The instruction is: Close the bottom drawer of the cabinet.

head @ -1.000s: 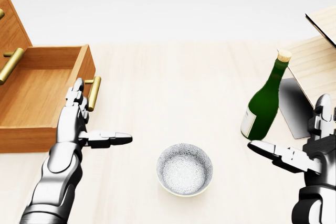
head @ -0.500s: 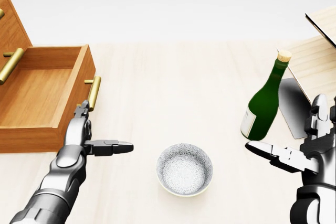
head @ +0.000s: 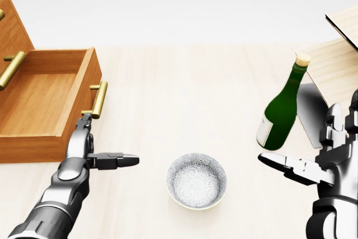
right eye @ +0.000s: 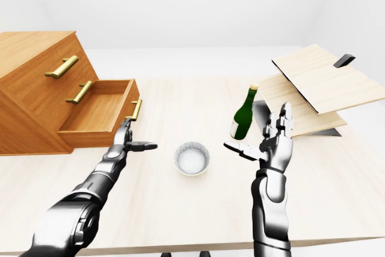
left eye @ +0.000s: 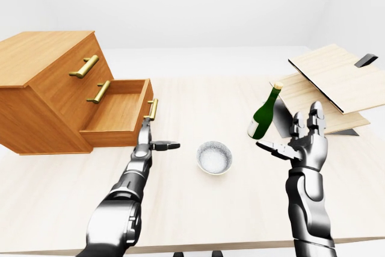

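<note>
The wooden cabinet (left eye: 42,76) stands at the left of the table. Its bottom drawer (head: 39,96) is pulled out and shows an empty inside. A brass handle (head: 99,99) runs along the drawer's face. My left hand (head: 103,144) is open, its fingers (head: 85,127) pointing up just below the handle's lower end, beside the drawer's face, thumb stretched to the right. I cannot tell whether it touches the drawer. My right hand (head: 313,155) is open and empty at the right, next to the bottle.
A patterned bowl (head: 197,181) sits between my hands. A green corked bottle (head: 281,107) stands upright at the right. Tilted wooden boards (left eye: 337,82) lie beyond it at the table's right. Two closed drawers with brass handles (left eye: 84,66) sit above the open one.
My left hand has dropped lower and turned edge-on, its fingertips now below the handle's end. My right hand has shifted slightly left. The drawer has not moved.
</note>
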